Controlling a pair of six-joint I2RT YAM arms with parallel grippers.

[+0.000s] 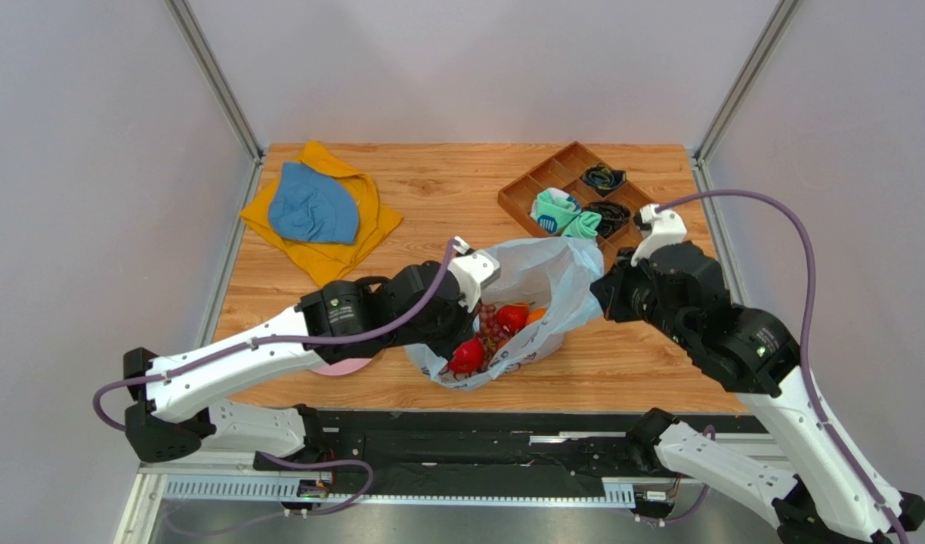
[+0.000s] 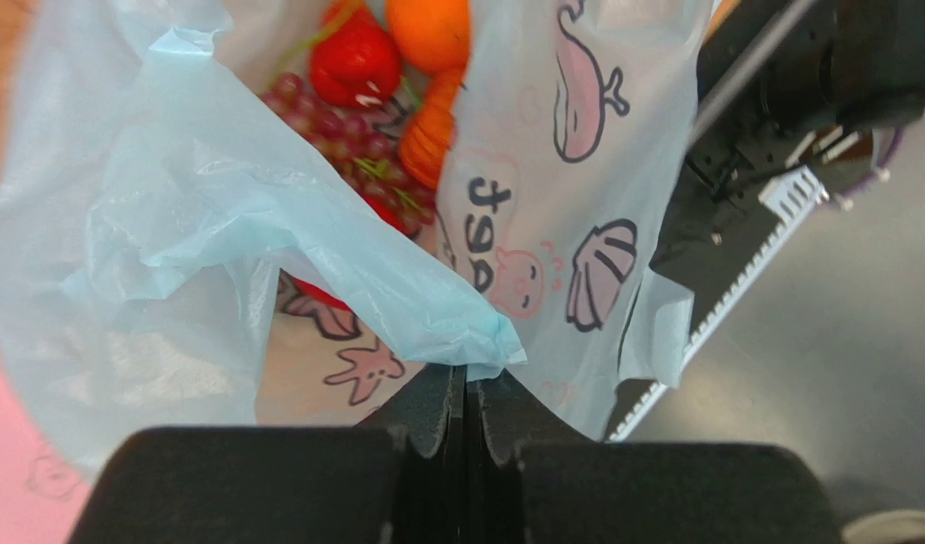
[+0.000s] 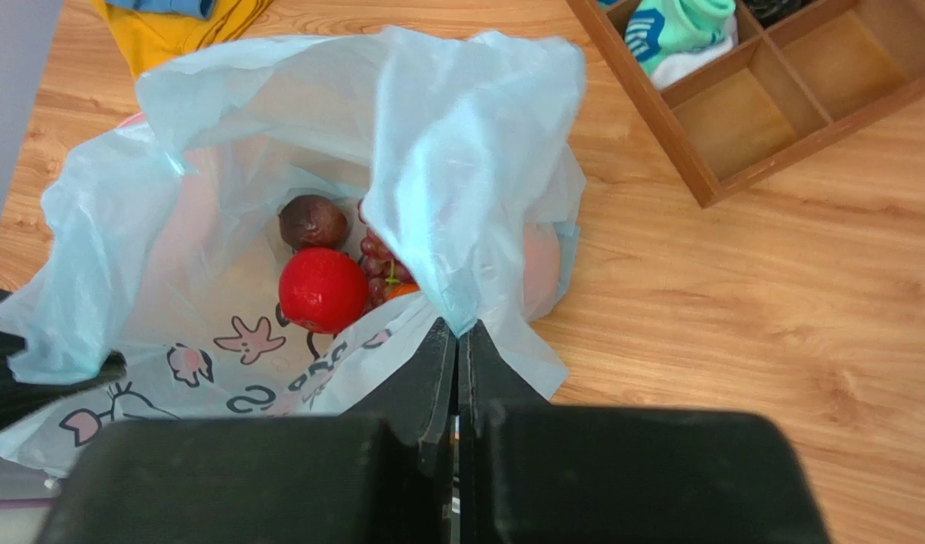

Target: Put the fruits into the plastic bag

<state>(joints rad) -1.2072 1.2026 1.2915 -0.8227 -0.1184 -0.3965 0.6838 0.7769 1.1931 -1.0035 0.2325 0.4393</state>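
Top external: fruits (image 1: 469, 355) inside bag (image 1: 552, 266) by the surface's near edge, left fingers (image 2: 427, 419) and right fingers (image 3: 433, 368) each pinching its rim, none visible outside, task looks nearly done.

The pale blue translucent carrier bag (image 3: 478, 147) was thin, crinkled plastic film with a faint sheen, printed in pink and black. Inside it, the round red apple (image 3: 322, 289) showed a smooth, glossy skin, whereas the dark purple plum (image 3: 314, 221) looked dull and matt. The light-brown table top (image 3: 774, 306) was smooth wood-grain board of satin finish, the brown compartment tray (image 3: 734, 125) was matt wood, and the blue cloth (image 1: 312, 206) and yellow cloth (image 1: 371, 221) were soft, creased fabric.
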